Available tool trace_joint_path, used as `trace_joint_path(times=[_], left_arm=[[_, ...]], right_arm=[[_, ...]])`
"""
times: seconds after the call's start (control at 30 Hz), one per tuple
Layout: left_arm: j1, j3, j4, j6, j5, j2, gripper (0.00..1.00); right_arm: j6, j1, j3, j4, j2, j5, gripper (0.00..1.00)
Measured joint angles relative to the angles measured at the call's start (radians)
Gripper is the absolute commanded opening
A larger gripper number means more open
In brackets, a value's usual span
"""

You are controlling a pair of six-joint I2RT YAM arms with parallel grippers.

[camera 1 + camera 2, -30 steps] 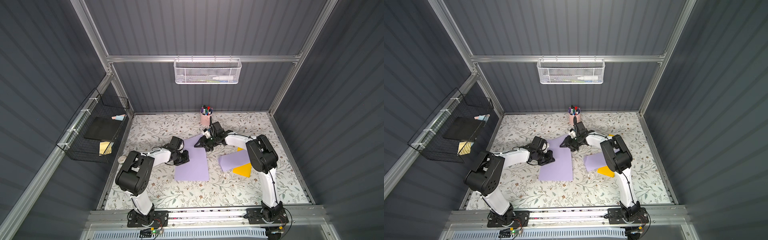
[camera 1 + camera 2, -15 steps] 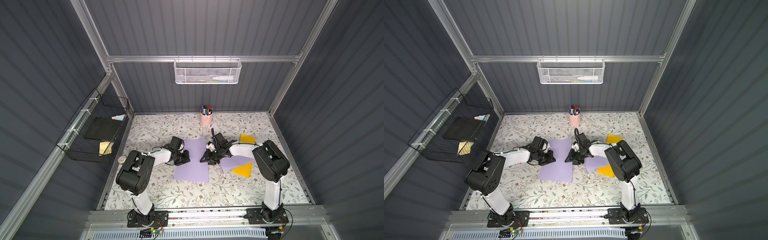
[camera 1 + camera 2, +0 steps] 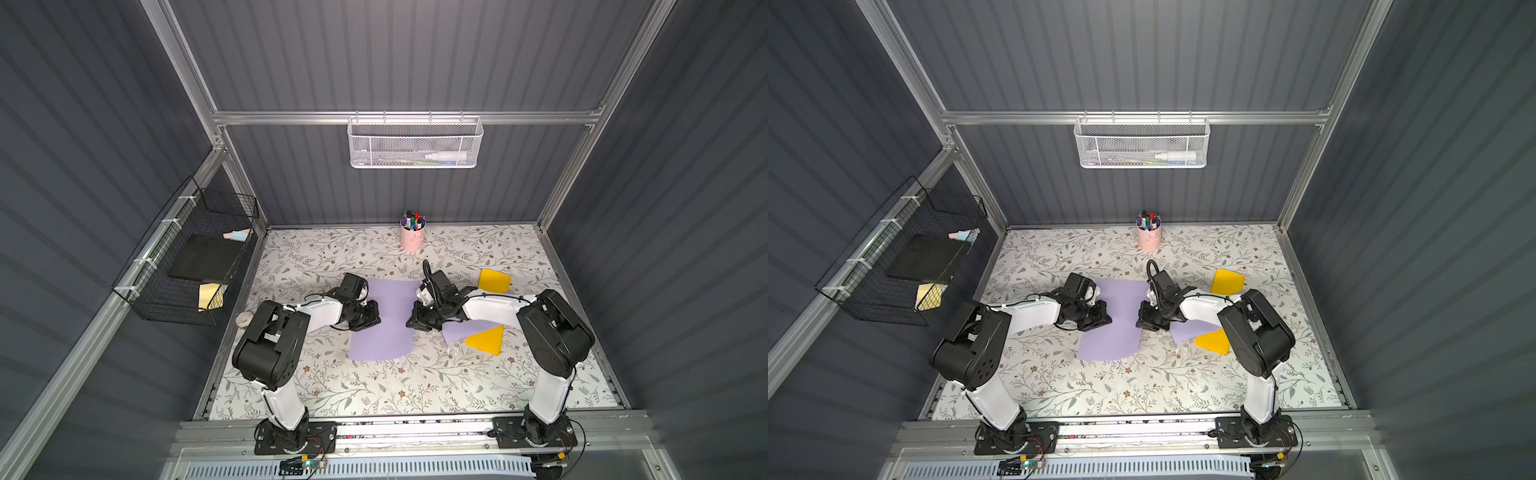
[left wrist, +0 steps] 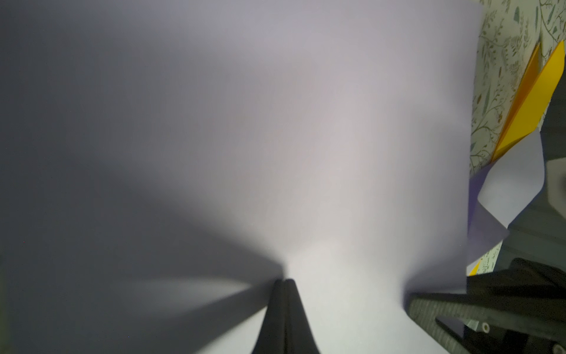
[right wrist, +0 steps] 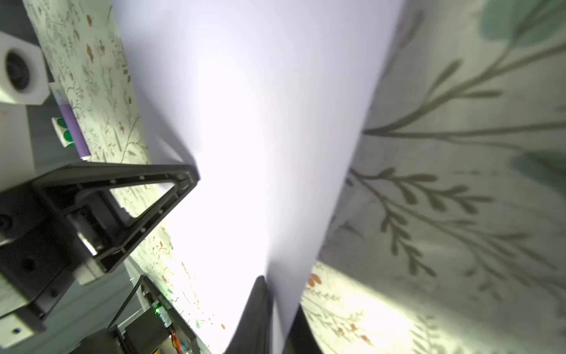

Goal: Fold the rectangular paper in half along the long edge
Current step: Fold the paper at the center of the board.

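The lavender paper (image 3: 388, 316) lies on the flowered worktop (image 3: 374, 386) between my two arms, its long sides running away from my base rail. Both top views show it as a single unfolded sheet (image 3: 1113, 320), and its near short edge bows a little instead of lying straight.

My left pincer (image 4: 284, 280) is pressed together. In the left wrist view its two fingers meet with no gap, and their tips rest on the face of the sheet a little way in from its left long edge. Lavender paper shows on either side of them. From above, this pincer (image 3: 370, 320) sits about halfway along that left edge.

My right pincer (image 5: 277, 294) is closing on the opposite long edge. In the right wrist view the edge of the sheet runs in between the two dark fingers (image 5: 258, 303), which stand close on either side of it. The paper (image 5: 260, 138) slopes up from the worktop toward them. In a top view this pincer (image 3: 417, 322) is also about halfway along the sheet, facing the left one across it.

Under my right forearm lies a smaller lavender sheet (image 3: 455, 332) with a yellow piece (image 3: 486, 338) touching it. A second yellow piece (image 3: 493, 280) lies farther back. A pink cup of markers (image 3: 412, 237) stands upright near the back wall, well apart from the paper.
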Motion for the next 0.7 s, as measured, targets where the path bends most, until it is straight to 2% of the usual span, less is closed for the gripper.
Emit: trace_joint_path(times=[0.2,0.4,0.63,0.67,0.7], left_arm=[[0.0,0.0,0.0,0.0,0.0,0.0,0.0],[0.0,0.0,0.0,0.0,0.001,0.0,0.0],[0.0,0.015,-0.02,0.002,0.001,0.001,0.0],[-0.003,0.021,-0.037,0.002,0.0,0.001,0.07],[-0.005,0.027,-0.054,0.005,-0.004,-0.001,0.21]], right_arm=[[-0.005,0.0,0.017,-0.029,0.002,0.053,0.15],[-0.012,0.0,0.037,-0.05,0.003,0.09,0.0],[-0.023,0.003,0.045,-0.071,0.003,0.097,0.0],[-0.029,0.003,0.047,-0.077,0.003,0.097,0.0],[-0.035,0.004,0.05,-0.082,0.002,0.098,0.0]])
